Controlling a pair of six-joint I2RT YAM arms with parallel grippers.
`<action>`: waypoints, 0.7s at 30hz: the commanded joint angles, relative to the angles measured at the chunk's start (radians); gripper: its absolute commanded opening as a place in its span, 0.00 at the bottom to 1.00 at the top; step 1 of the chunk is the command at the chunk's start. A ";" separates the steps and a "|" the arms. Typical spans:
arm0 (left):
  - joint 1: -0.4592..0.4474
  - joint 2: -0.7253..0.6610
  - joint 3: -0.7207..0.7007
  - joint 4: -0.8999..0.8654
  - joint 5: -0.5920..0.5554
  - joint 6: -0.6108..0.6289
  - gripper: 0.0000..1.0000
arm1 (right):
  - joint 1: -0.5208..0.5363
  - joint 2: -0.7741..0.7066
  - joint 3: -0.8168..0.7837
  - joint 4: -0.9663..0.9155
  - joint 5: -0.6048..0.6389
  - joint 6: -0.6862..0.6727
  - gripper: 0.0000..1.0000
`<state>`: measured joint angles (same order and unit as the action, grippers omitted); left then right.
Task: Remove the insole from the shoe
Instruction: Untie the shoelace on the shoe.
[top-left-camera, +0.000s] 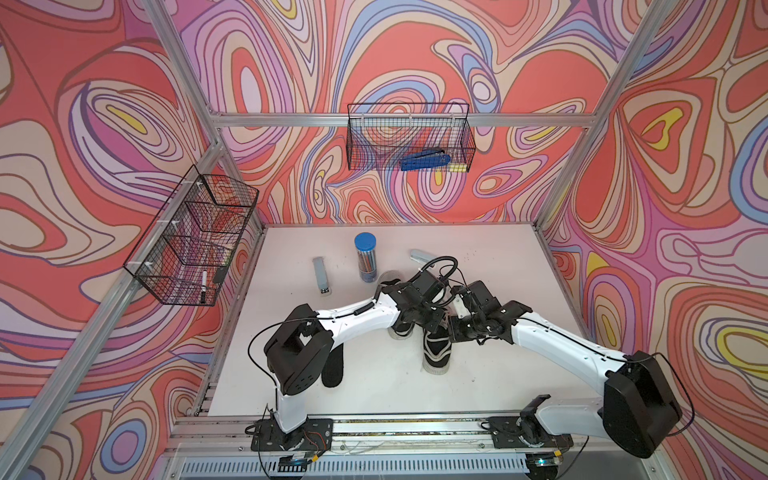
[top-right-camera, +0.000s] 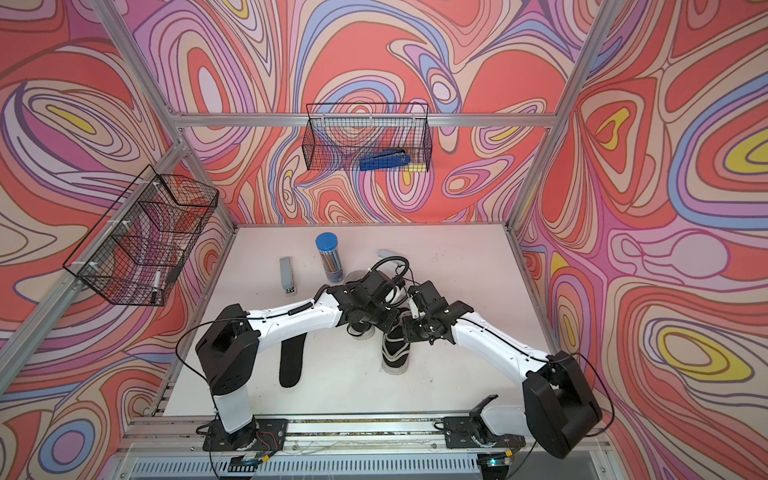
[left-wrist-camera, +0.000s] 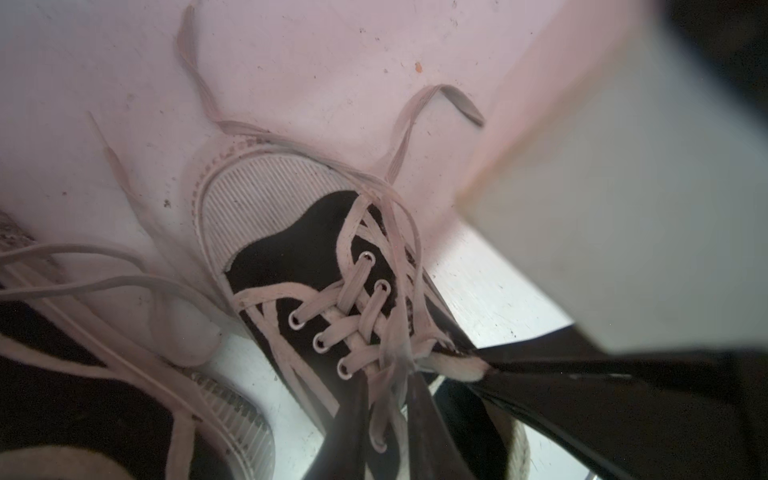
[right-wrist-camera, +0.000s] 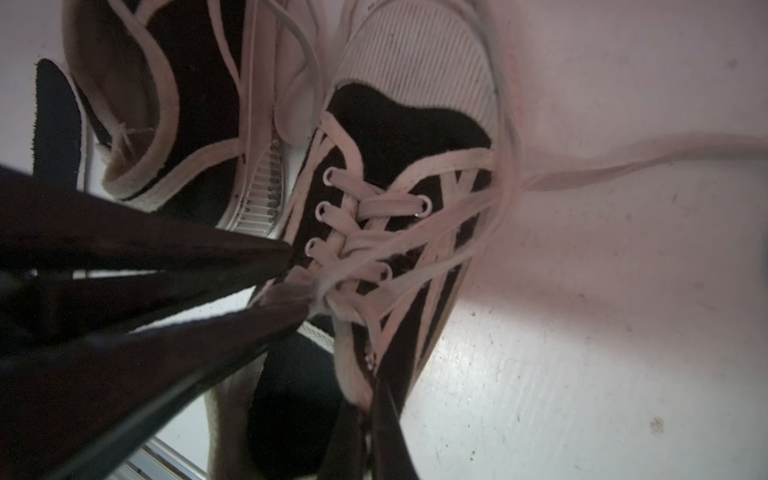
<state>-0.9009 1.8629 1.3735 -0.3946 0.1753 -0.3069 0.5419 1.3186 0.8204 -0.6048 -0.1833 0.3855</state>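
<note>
Two black shoes with pale laces stand side by side mid-counter (top-left-camera: 498, 291), toes away from the robot.

The shoe (top-left-camera: 436, 353) nearer the right arm is the one being worked on. Both arms reach over its laced top.

Right gripper (right-wrist-camera: 299, 280): fingers pressed together on a pale bit at the top of the shoe's lacing. Lace end or tongue edge, cannot tell which.

Left gripper (left-wrist-camera: 386, 382): fingers close together at the shoe's opening, with a strand of lace (left-wrist-camera: 378, 419) between them. Cannot tell whether they actually clamp it.

The second shoe (top-left-camera: 401, 330) is mostly hidden under the left arm in both top views. The right wrist view shows its opening (right-wrist-camera: 137, 104) with a pale lining.

A black insole (top-right-camera: 291, 361) lies flat on the counter, well apart from both shoes and partly under the left arm's elbow.

The inside of the worked shoe (right-wrist-camera: 291, 395) looks dark. Cannot tell whether an insole sits in it.

A clear tube with a blue lid (top-left-camera: 365, 257) stands behind the shoes, toward the back of the counter.
</note>
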 joint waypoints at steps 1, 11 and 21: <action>0.006 0.019 0.028 -0.044 -0.018 0.020 0.23 | -0.003 0.003 0.016 0.016 -0.019 -0.002 0.00; 0.013 0.046 0.053 -0.056 0.007 0.019 0.13 | -0.003 -0.002 0.014 0.017 -0.017 0.007 0.00; 0.032 0.000 0.016 -0.027 0.018 -0.012 0.00 | -0.005 -0.013 0.012 0.021 0.029 0.062 0.00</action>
<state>-0.8783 1.8893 1.4059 -0.4225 0.1917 -0.3107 0.5419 1.3186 0.8204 -0.6044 -0.1787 0.4168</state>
